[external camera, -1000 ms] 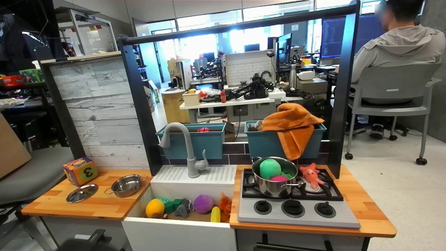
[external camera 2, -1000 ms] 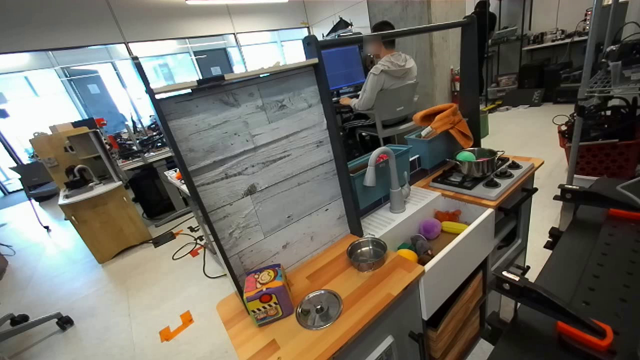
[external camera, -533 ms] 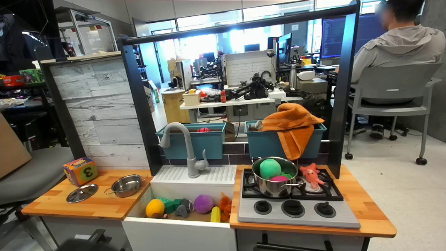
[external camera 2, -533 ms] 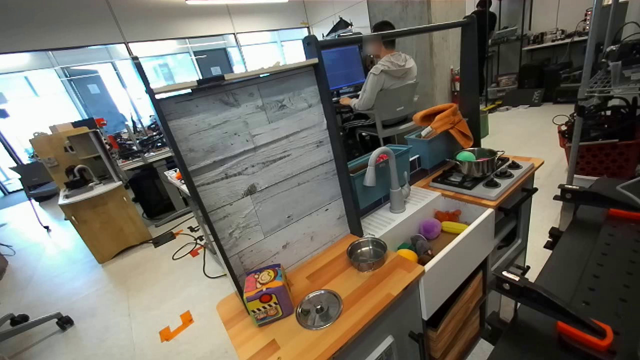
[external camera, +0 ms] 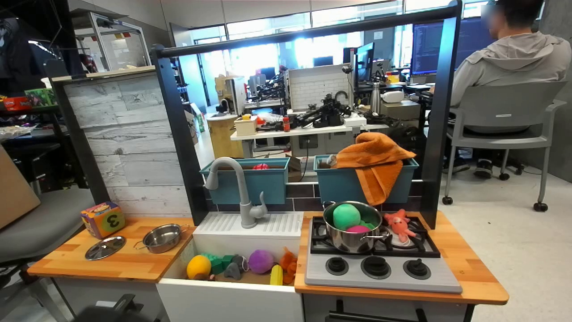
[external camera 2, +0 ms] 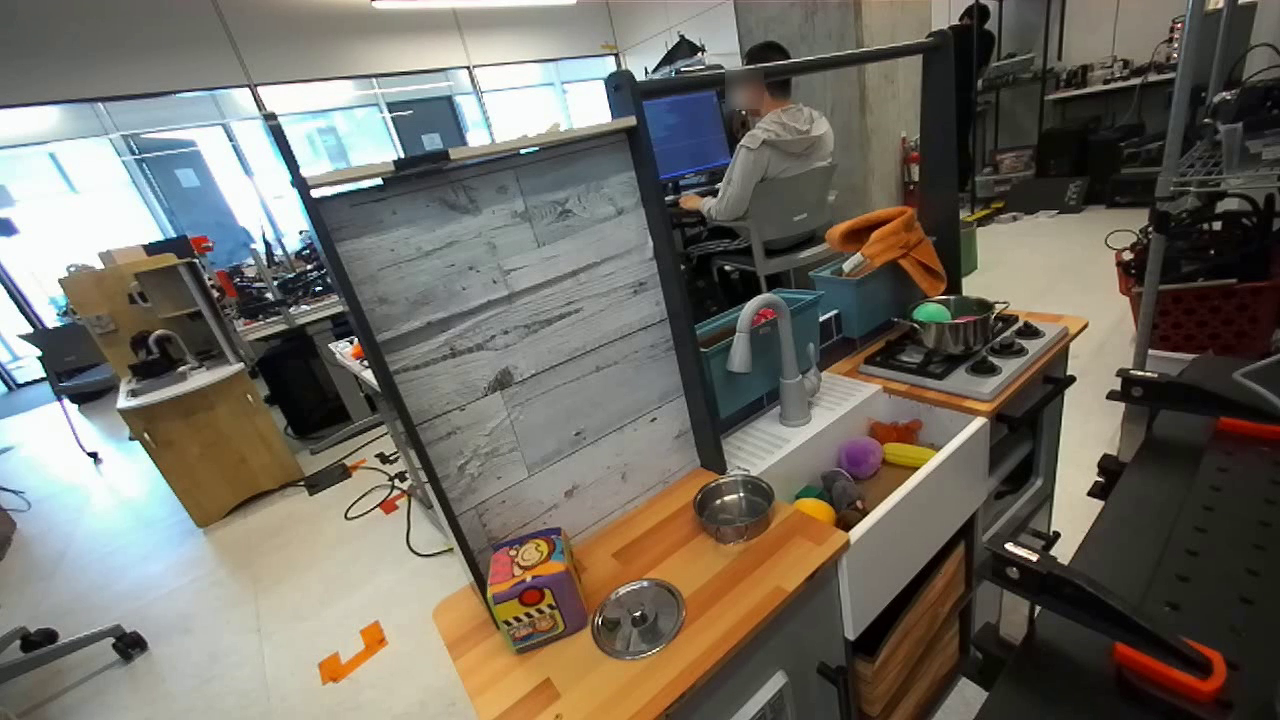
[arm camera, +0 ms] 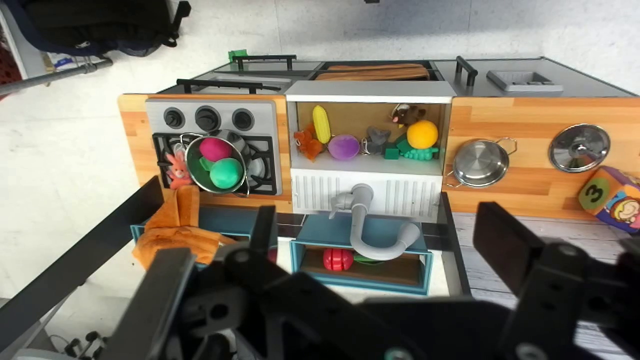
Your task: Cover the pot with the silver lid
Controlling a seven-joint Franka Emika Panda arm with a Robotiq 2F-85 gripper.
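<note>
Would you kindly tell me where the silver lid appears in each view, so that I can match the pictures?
In an exterior view: silver lid, lower left, just below the toy block.
In an exterior view: silver lid, lower middle, right of the toy block.
Wrist view: silver lid, right side, above and left of the toy block.
Shared landmark: that toy block.

Orange towel (external camera: pixel 377 154), gray faucet (external camera: pixel 243 194), 2 teal bins (external camera: pixel 268 185)

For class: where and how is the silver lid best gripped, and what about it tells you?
The raised central knob, probably from straight above: the silver lid lies flat on the wooden counter, knob up, and its low edge seems to leave little to pinch.
</note>
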